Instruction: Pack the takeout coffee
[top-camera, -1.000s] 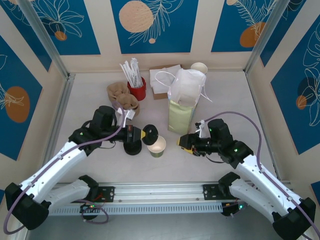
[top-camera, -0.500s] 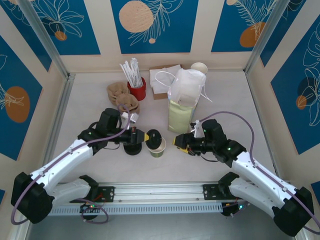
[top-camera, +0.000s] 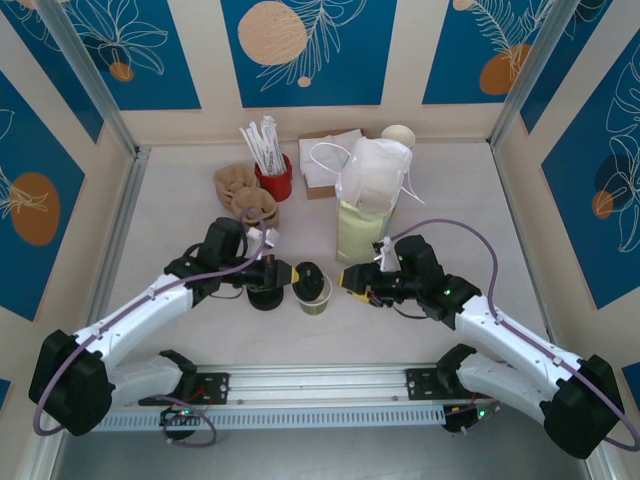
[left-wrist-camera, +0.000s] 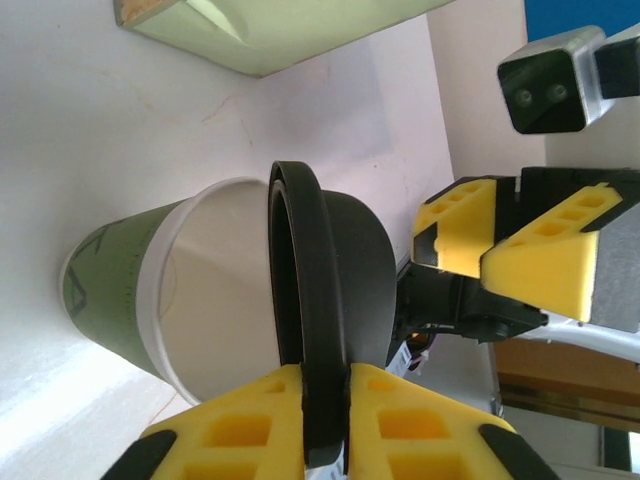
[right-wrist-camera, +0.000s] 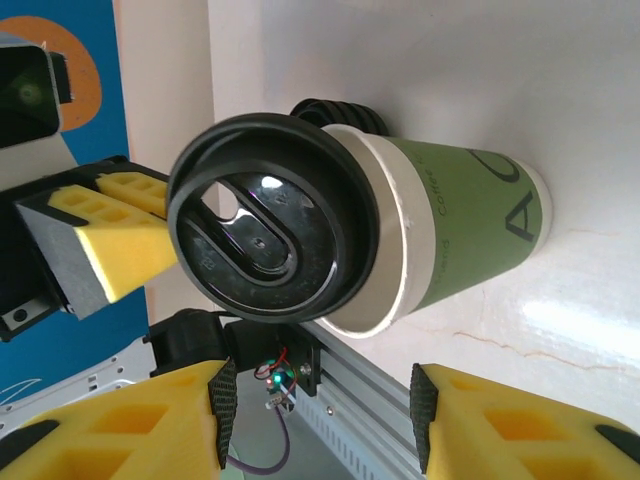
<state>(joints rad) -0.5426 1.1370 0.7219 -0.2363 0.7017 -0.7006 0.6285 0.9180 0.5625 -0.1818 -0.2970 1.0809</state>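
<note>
Worktop (top-camera: 460, 200): left fingers (left-wrist-camera: 240, 435) pinch lid (left-wrist-camera: 330, 290), tilted on cup (left-wrist-camera: 110, 300); right fingers (right-wrist-camera: 520, 435) open beside cup. Release now probably leaves lid unseated.

Olive-green cup (right-wrist-camera: 470, 230), black lid (right-wrist-camera: 265, 235), pale green bag (top-camera: 360, 235), red straw pot (top-camera: 275, 183)

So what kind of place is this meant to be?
Probably a mock coffee-shop takeout counter set up in a robot test booth. A green paper cup with its black lid held tilted on the rim by the left gripper sits on the table beside a takeout bag, with a red holder of wrapped straws further back and robot arms reaching in.
</note>
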